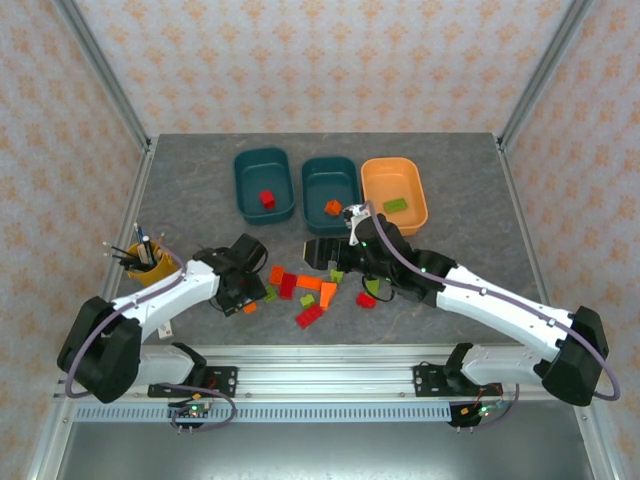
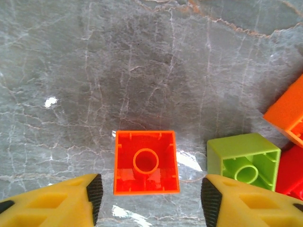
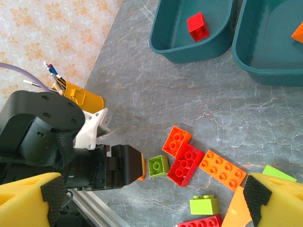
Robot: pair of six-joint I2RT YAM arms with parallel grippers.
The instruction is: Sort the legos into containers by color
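Orange square lego (image 2: 146,162), hollow underside up, round centre tube

A robot test booth — a lab set-up, not a home.
Two robot arms (image 1: 160,300) are bolted to a metal rail (image 1: 320,365) at the edge of a grey stone-look table (image 1: 200,200). Flowery wallpaper panels (image 1: 320,60) stand around it in a bare metal frame (image 1: 100,65) — little circuit boards (image 1: 192,408) with loose wires sit in front.

Yellow pen cup (image 1: 152,268) stands near the left edge of the counter (image 1: 200,170), several pens inside. Counter surface is grey and marbled. Floral-patterned walls (image 1: 320,60) surround it; an aluminium rail (image 1: 320,365) runs along the near edge.
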